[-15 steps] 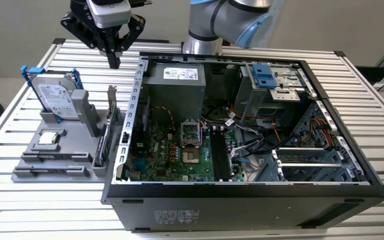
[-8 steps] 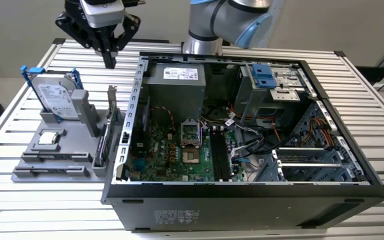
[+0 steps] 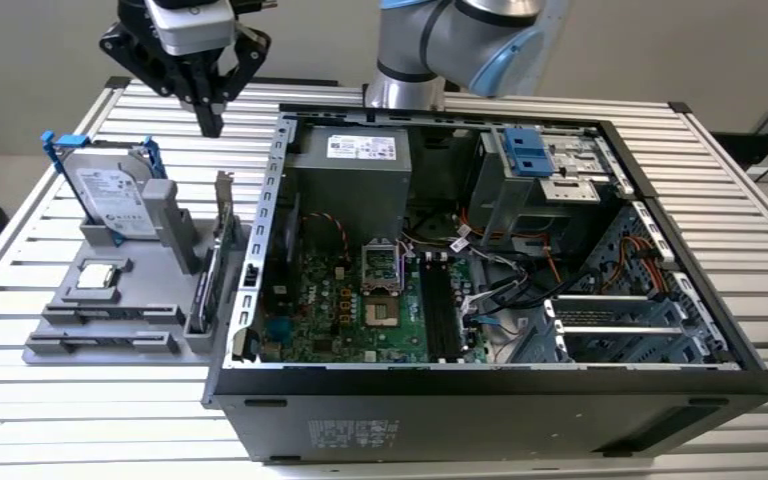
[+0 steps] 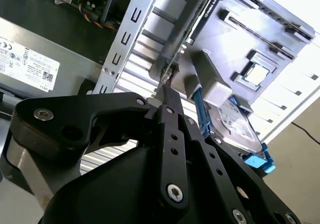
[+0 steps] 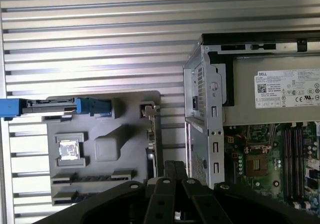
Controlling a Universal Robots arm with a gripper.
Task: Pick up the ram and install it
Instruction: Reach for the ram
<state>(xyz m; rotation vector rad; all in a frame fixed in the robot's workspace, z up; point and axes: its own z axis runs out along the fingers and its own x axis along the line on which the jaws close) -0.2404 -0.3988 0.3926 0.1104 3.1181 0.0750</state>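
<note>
One end effector [image 3: 208,126], one computer case [image 3: 491,410], one hard drive [image 3: 111,195].

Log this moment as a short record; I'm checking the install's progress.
gray holder: carries hard drive, expansion card
gripper: shut, nothing seen held, raised near the gray holder's far end
ram: not in gripper; spot unclear
memory slots: look empty
computer case: open, beside gray holder
</note>
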